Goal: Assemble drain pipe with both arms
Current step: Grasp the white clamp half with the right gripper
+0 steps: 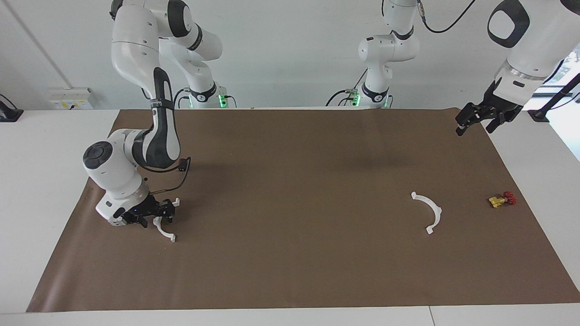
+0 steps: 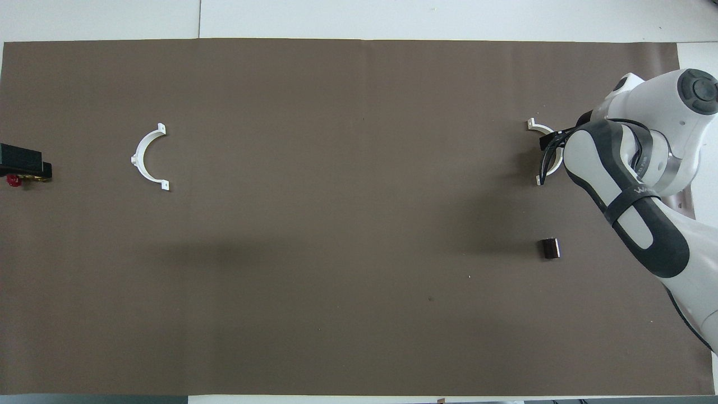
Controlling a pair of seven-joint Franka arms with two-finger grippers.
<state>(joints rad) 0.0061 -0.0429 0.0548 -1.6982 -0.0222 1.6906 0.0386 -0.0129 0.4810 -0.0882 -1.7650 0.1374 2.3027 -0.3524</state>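
Two white half-ring arcs of the drain pipe lie on the brown mat point(image 1: 290, 271). One arc point(image 1: 430, 212) point(image 2: 147, 160) lies toward the left arm's end. The other arc point(image 1: 165, 230) point(image 2: 539, 178) lies toward the right arm's end. My right gripper point(image 1: 164, 213) is down at the mat, at the middle of this arc. In the overhead view the right arm point(image 2: 628, 168) hides the middle of that arc and the gripper. My left gripper point(image 1: 478, 124) point(image 2: 23, 160) is open and empty, raised over the mat's edge at the left arm's end.
A small red and yellow part point(image 1: 501, 199) point(image 2: 13, 180) lies near the mat's edge at the left arm's end, beside the first arc. A small dark cylinder point(image 2: 551, 248) lies nearer to the robots than the second arc.
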